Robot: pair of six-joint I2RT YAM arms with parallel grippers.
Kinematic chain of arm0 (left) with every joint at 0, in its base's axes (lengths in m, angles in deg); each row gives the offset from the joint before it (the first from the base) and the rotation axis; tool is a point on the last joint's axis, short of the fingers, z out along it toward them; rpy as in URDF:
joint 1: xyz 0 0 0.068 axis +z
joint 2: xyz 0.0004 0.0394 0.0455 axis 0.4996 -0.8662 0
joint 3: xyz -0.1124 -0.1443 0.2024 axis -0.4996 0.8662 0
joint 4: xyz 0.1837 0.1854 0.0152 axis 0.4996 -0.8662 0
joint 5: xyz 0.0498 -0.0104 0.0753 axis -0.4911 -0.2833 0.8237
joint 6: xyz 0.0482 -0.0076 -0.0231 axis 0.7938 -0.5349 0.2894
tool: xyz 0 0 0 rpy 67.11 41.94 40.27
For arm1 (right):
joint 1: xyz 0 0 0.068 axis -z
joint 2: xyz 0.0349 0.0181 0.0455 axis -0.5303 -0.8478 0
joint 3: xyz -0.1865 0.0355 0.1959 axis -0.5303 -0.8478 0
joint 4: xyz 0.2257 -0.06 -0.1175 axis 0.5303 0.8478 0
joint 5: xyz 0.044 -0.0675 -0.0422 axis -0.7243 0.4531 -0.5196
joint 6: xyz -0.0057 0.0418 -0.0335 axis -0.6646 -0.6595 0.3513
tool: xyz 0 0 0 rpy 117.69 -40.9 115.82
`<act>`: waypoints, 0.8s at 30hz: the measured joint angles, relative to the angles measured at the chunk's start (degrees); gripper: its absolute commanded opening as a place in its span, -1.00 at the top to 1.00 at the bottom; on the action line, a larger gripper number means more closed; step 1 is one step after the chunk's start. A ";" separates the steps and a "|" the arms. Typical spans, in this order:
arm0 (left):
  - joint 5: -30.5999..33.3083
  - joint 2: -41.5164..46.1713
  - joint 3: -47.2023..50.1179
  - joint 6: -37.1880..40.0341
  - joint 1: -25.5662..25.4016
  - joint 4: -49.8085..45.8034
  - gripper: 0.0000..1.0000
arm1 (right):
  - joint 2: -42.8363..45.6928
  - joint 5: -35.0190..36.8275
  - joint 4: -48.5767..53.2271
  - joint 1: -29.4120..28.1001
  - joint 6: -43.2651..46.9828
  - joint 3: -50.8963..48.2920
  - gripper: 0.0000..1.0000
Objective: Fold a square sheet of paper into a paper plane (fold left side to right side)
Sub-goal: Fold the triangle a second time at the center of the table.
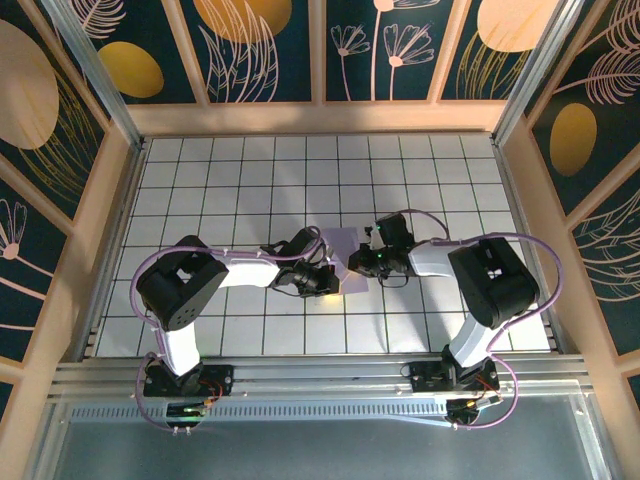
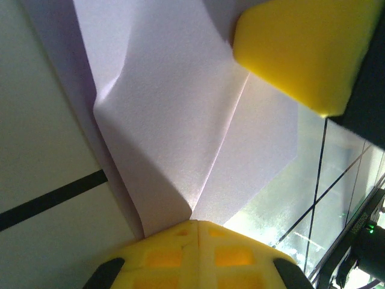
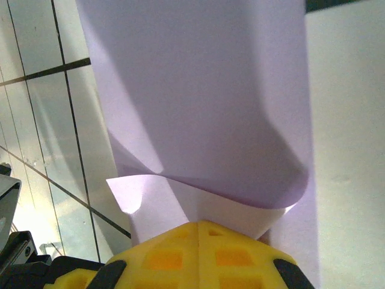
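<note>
Nearest, left pincer (image 2: 195, 226) and right pincer (image 3: 198, 224) each clamped shut on paper (image 3: 198, 102); edges held off counter (image 3: 349, 120), presumably for folding.

Square sheet of paper (image 1: 345, 245), pale lavender, unmarked, is being held at mid-table, partly doubled over itself; one flap is being curled upward, diagonal creases showing.

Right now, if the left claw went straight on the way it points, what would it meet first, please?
The left claw pinches the paper, which lies directly ahead; beyond it, probably the right claw's yellow finger, though depth is unclear.
</note>
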 measured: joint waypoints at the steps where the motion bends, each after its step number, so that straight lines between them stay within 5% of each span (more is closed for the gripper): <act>1: 0.00 0.00 0.00 0.00 0.00 0.00 1.00 | -0.04 -0.15 0.00 0.59 0.15 0.00 1.00; 17: 0.24 0.00 0.00 -0.02 0.00 0.09 1.00 | -1.51 -2.12 1.55 10.73 4.17 2.23 1.00; 24: 0.24 0.00 0.00 -0.02 0.00 0.09 1.00 | 1.53 -1.81 3.89 10.80 4.57 2.73 1.00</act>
